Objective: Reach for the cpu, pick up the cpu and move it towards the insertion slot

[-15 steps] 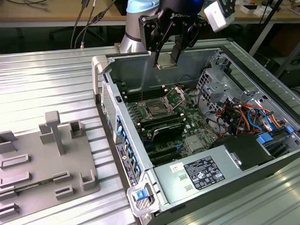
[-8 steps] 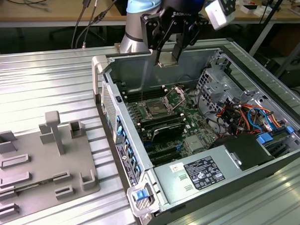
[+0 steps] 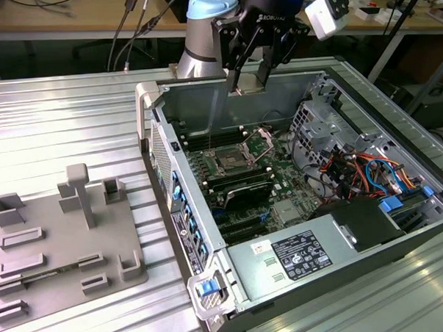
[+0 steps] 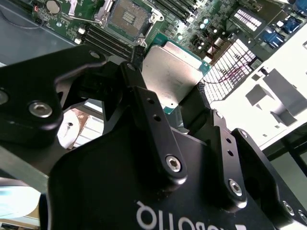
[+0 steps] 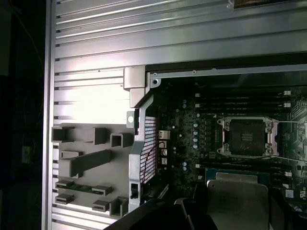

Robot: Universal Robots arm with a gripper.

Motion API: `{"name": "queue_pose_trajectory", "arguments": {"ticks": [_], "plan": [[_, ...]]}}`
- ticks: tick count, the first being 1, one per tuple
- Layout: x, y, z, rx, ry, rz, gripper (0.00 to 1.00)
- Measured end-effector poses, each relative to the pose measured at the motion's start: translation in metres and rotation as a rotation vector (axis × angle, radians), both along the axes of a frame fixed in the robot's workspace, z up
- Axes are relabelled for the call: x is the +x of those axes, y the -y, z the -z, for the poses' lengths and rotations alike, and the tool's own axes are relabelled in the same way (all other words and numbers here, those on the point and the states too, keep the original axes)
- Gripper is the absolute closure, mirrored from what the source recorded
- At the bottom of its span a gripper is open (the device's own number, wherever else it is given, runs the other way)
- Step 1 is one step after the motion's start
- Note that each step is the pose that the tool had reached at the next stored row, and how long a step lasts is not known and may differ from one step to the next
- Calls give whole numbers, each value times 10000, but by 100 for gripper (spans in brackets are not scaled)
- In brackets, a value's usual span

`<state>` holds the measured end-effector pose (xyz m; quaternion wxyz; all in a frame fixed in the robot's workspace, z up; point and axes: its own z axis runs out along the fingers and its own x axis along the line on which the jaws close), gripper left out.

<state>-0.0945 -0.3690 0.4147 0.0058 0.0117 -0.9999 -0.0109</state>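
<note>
**Cpu held above the open case**

Above the rear wall of the open computer case (image 3: 280, 171), the gripper (image 3: 251, 80) hangs with the cpu (image 3: 249, 75) between its fingers (image 3: 235, 66). The fingers are clenched on the cpu, one on each of two opposite edges. In the second wrist view the cpu (image 4: 173, 72) shows its silvery top with a green rim, and the black fingers (image 4: 139, 91) press on its sides. In the first wrist view the cpu (image 5: 237, 196) appears as a grey square plate with the gripper's dark body just beside it.

The slot (image 3: 232, 163) lies on the motherboard (image 3: 281, 185) inside the case, below the gripper and nearer to the exterior view's left. Its silver frame is open and its dark centre is bare. The cpu is well apart from it and does not touch it. Both wrist views show the slot (image 4: 128, 15) (image 5: 247, 136) past the edge of the cpu, with black memory slots beside it.

A grey plastic tray (image 3: 63, 246) with blocks and shallow recesses rests on the ribbed metal desk (image 3: 58, 122), at the exterior view's left of the case. Coloured cables (image 3: 361, 171) lie in the case toward the exterior view's right.
</note>
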Motion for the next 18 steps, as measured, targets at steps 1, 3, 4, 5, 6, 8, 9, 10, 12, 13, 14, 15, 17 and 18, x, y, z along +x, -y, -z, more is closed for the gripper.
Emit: {"name": "queue_pose_trajectory", "arguments": {"ticks": [1,3,4,5,6,8,9,10,12,13,14,15,17,18], "plan": [[8,-10,0,0,0,0,45],[19,-25,0,0,0,0,45],[27,-36,0,0,0,0,45],[32,-44,1,1,1,0,45],[37,-50,0,0,0,-1,45],[47,-65,0,0,0,-1,45],[53,-71,1,0,0,-1,45],[58,-77,0,0,0,-1,45],[68,-90,1,0,1,0,45],[73,-98,1,0,0,0,45],[77,-104,1,1,0,0,45],[83,-112,1,0,1,-1,45],[92,-128,1,0,1,-2,45],[99,-146,1,0,0,0,45]]}}
